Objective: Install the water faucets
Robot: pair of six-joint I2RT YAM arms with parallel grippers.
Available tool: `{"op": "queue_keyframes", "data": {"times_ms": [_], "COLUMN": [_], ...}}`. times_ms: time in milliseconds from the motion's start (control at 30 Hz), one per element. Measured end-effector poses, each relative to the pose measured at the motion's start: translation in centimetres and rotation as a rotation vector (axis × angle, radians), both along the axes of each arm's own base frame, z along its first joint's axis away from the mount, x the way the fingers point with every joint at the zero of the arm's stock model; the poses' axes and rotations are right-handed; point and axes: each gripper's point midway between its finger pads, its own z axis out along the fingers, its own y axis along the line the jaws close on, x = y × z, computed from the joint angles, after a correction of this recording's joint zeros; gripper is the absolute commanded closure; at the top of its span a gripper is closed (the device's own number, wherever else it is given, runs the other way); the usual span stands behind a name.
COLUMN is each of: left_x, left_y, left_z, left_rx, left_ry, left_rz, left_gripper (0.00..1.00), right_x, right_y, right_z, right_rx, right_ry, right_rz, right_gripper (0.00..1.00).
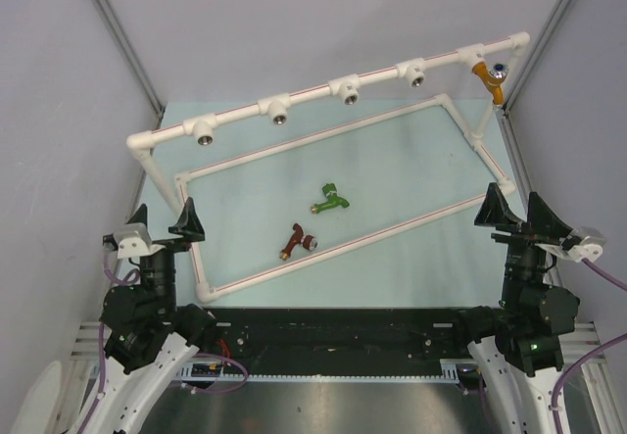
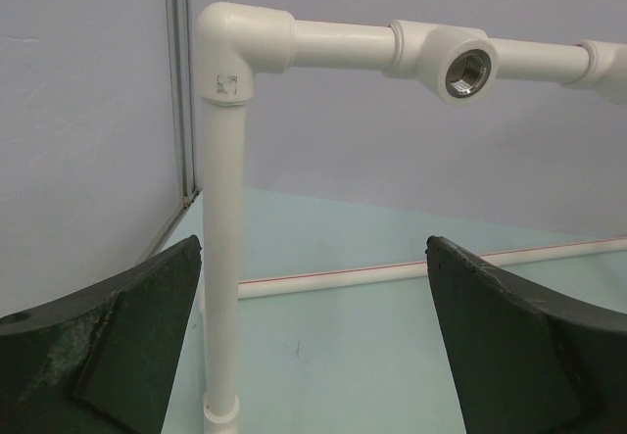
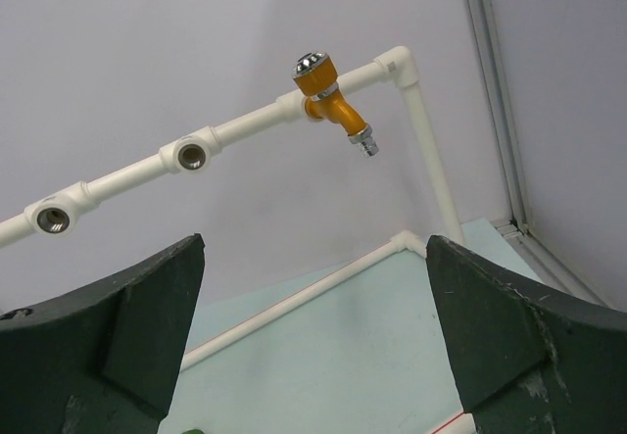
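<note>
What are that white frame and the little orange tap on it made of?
The white tubular pipe frame looks like matte plastic plumbing pipe, given its moulded elbow and stamped mark. Its tee socket has a shiny, threaded, metal-looking insert. The orange-yellow tap-shaped faucet seems glossy painted metal or plastic, with chrome-like cap and tip.

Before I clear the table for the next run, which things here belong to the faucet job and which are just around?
Job: white pipe frame; orange faucet, mounted on it; green faucet; red-brown faucet.
Not the job: pale green tabletop; grey walls.
</note>
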Motion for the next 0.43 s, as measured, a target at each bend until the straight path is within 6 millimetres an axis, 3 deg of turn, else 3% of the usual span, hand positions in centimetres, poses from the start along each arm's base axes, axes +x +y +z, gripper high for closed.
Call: {"op": "queue_keyframes", "data": {"times_ms": [433], "left_x": [0.06], "left_y": [-0.4], "left_z": [-0.13], "left_rx": [-0.01], "left_ry": [0.002], "left_rz": [-0.023], "left_gripper": [0.0], "right_x": [0.63], "right_y": [0.5], "right_z": [-0.41], "right_rx": [-0.007], "right_ry": [0.02], "right_rz": [0.024], "right_gripper": [0.0]}}
